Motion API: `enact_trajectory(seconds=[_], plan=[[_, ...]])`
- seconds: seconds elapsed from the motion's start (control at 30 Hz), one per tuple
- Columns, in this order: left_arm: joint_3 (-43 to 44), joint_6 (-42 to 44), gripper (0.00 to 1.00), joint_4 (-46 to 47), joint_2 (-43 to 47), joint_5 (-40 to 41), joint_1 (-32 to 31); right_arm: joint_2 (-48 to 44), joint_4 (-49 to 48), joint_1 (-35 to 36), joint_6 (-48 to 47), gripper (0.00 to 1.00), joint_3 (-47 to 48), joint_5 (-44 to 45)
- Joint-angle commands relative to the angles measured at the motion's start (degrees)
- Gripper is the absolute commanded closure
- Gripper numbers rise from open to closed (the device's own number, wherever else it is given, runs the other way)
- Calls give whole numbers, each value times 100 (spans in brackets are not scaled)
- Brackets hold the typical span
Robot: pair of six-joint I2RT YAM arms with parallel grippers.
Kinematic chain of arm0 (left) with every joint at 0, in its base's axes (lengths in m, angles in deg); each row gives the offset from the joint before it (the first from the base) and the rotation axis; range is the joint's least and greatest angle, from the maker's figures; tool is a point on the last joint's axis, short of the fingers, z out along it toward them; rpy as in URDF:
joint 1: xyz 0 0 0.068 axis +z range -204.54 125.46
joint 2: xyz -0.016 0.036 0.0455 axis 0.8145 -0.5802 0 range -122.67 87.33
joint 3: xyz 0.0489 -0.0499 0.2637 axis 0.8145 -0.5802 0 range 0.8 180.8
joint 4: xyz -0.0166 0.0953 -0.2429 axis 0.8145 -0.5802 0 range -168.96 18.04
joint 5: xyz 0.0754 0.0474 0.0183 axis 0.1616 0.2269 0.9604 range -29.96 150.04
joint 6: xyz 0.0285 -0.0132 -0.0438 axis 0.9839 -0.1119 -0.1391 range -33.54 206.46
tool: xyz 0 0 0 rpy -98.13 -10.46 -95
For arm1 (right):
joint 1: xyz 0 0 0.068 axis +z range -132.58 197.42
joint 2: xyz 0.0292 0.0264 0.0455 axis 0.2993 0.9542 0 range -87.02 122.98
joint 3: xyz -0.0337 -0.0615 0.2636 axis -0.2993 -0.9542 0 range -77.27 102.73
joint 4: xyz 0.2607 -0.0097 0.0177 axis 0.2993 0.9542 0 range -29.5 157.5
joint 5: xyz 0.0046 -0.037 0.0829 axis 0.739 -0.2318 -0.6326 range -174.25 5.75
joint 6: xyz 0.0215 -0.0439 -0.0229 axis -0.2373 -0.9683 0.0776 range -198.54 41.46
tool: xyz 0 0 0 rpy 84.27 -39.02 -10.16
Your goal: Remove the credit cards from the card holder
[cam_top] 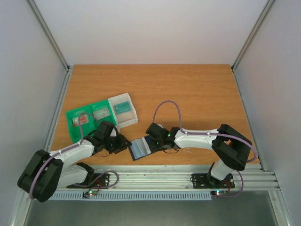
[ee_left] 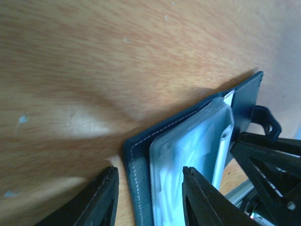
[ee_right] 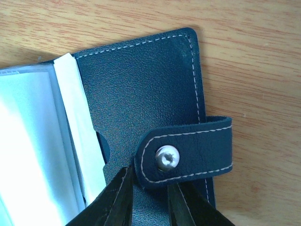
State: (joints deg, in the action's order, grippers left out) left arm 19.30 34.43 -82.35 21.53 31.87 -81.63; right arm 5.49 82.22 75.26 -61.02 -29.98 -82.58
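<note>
Card holder [cam_top: 140,149] lies open at the near edge of the tabletop [cam_top: 197,94], about midway along it, between the two arms. Left pincer [ee_left: 148,200] is partly open, its fingers straddling the holder's stitched left border. Right pincer [ee_right: 149,202] has its fingers almost together on the dark right cover by the snap strap [ee_right: 188,150]; whether it pinches anything, I cannot tell. One teal credit card [cam_top: 123,108] lies in the white bin [cam_top: 132,113] toward the left edge.

Card holder [ee_right: 141,84]: dark navy grained leather-like cover, matt, pale stitching; snap stud [ee_right: 167,157] shiny metal; inner sleeves [ee_left: 188,150] glossy clear plastic; table [cam_top: 197,89] smooth wood-grain
</note>
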Motion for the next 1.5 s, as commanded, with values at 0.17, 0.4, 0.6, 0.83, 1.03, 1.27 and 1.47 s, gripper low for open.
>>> enact_trajectory(seconds=[0.17,0.4,0.6,0.83,1.03,1.27,1.47], plan=[[-224,-581,61,1242,21,-20,-15,-243,-524,-19,-265,70,-170,-935],[-198,-497,61,1427,-105,-151,-15,-46,-144,81,-547,53,419,-1003],[-163,-548,62,1496,-62,-193,-15,417,480,283,-589,43,1106,-574],[-164,-574,62,1142,115,-51,22,850,1066,496,-666,31,1703,59],[-175,-484,61,439,398,73,199,1101,1165,608,-655,22,1914,183],[-214,-414,61,90,687,80,413,1342,1258,699,-662,18,2191,259],[-233,-355,61,20,757,61,433,1621,1507,802,-641,16,2506,451]])
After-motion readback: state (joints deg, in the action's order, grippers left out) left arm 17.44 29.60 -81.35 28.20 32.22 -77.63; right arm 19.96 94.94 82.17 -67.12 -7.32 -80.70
